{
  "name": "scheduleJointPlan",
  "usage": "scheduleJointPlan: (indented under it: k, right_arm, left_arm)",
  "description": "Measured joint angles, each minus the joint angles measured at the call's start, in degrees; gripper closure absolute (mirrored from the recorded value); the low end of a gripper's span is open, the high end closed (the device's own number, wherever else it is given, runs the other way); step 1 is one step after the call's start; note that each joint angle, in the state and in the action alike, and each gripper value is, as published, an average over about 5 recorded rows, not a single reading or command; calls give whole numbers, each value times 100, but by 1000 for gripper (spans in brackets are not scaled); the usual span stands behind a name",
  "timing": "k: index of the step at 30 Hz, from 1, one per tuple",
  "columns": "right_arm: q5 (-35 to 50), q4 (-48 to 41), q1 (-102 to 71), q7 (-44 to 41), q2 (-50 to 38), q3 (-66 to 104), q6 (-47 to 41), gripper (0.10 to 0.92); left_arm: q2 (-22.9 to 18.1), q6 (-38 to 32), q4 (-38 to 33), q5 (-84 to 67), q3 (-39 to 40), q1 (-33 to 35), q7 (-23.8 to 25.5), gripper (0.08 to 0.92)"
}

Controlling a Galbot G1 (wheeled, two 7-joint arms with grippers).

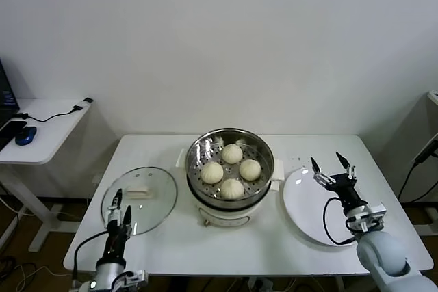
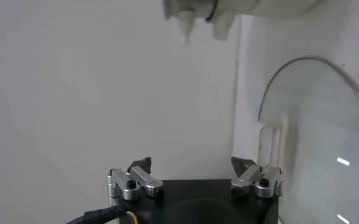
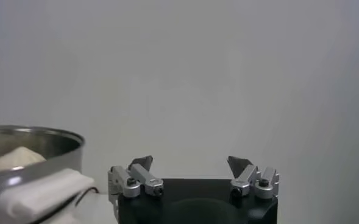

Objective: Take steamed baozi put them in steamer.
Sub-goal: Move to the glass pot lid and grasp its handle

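Note:
The steel steamer (image 1: 263, 150) stands on its white base at the table's middle. Several cream-white baozi (image 1: 232, 153) lie on its perforated tray. My right gripper (image 1: 333, 163) is open and empty, raised over the far edge of the white plate (image 1: 308, 213), to the right of the steamer. In the right wrist view the gripper (image 3: 191, 161) faces the wall, with the steamer's rim (image 3: 45, 135) and one baozi (image 3: 14, 159) at the side. My left gripper (image 1: 118, 208) is open and empty over the near edge of the glass lid (image 1: 150, 193); it also shows in the left wrist view (image 2: 193, 163).
The glass lid (image 2: 316, 140) with a white handle lies flat left of the steamer. The plate is bare. A white side table (image 1: 41, 128) with a mouse and cables stands at the far left. A white wall lies behind.

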Motion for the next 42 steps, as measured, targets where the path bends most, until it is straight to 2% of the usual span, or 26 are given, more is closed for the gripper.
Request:
scheduleJointPlan:
  k: [17, 36, 39, 42]
  right_arm:
    - [-479, -179, -216, 73, 306, 330, 3, 203]
    - [-748, -252, -400, 49, 495, 531, 95, 203]
    - [-795, -272, -429, 31, 533, 556, 117, 203]
    - [-841, -301, -451, 6, 570, 586, 137, 203]
  left_arm:
    - [252, 223, 1784, 776, 297, -1456, 42, 177]
    - [254, 224, 2851, 678, 320, -2399, -238, 177]
    - [268, 174, 2901, 597, 320, -2479, -274, 203]
    - [291, 102, 2946, 531, 312, -2527, -282, 275]
